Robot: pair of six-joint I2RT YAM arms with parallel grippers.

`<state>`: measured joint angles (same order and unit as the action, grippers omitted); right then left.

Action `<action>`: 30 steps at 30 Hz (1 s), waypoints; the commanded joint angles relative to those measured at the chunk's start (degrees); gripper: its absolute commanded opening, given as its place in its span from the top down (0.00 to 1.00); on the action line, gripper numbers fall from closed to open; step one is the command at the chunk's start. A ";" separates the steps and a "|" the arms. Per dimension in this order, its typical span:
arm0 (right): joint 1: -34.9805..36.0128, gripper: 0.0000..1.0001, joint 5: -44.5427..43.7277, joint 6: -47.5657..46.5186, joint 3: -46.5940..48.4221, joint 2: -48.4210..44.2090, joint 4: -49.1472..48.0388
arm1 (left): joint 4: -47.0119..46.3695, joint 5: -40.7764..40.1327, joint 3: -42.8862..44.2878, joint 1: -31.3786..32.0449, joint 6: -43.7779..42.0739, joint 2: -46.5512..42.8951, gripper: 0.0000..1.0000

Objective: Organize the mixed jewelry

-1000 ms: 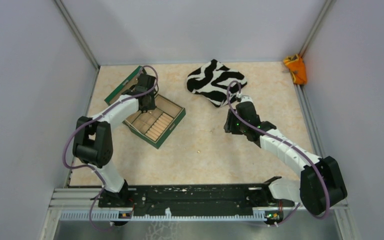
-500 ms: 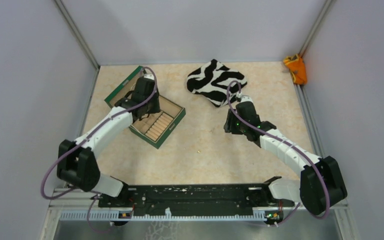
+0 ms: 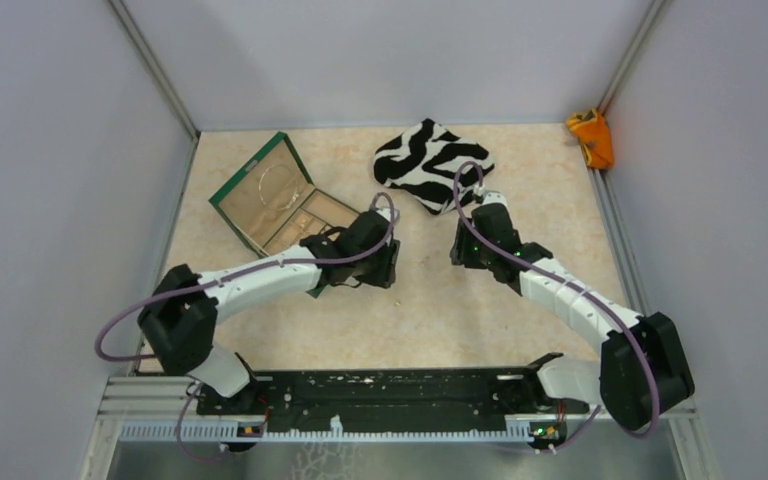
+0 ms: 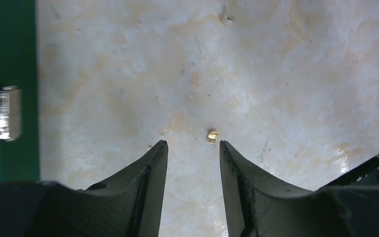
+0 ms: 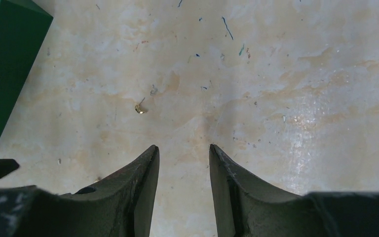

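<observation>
A thin silvery hoop (image 3: 277, 186) lies in the open tan half of the dark green box (image 3: 228, 200). In the left wrist view a tiny gold speck (image 4: 211, 136) lies on the table just beyond my right fingertip, and a paler small piece (image 4: 226, 19) lies farther ahead. My left gripper (image 4: 192, 144) is open and empty, low over the table right of the box (image 3: 384, 268). My right gripper (image 5: 182, 146) is open and empty, with another gold speck (image 5: 139, 109) ahead to its left. In the top view it (image 3: 466, 250) hovers below the zebra cloth.
The zebra-striped cloth (image 3: 432, 163) lies at the back centre. An orange object (image 3: 590, 138) sits in the far right corner. The box's green side with its metal clasp (image 4: 7, 112) is at the left of the left wrist view. The box corner (image 5: 5, 64) shows in the right wrist view.
My left arm has swung from over the green box to the right, over the table beside it, uncovering the hoop in the box. The right arm has not moved.
</observation>
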<state>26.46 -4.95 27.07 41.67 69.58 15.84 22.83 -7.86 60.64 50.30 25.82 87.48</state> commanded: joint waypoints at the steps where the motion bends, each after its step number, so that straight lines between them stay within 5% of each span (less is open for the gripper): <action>1: -0.18 0.58 -2.95 -0.98 2.70 -3.10 0.08 | -3.90 5.44 -0.64 3.77 1.59 4.67 0.50; 11: -0.18 0.58 -2.90 -0.69 2.19 -3.60 0.39 | -5.97 7.52 -0.88 6.07 3.44 12.43 0.56; 30: -0.18 0.58 -2.06 -0.60 2.36 -1.82 -0.40 | -2.59 2.77 0.13 6.12 4.63 13.00 0.75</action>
<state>26.46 -7.03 26.61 41.69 67.22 17.41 18.85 -3.88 59.86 56.31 30.04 100.18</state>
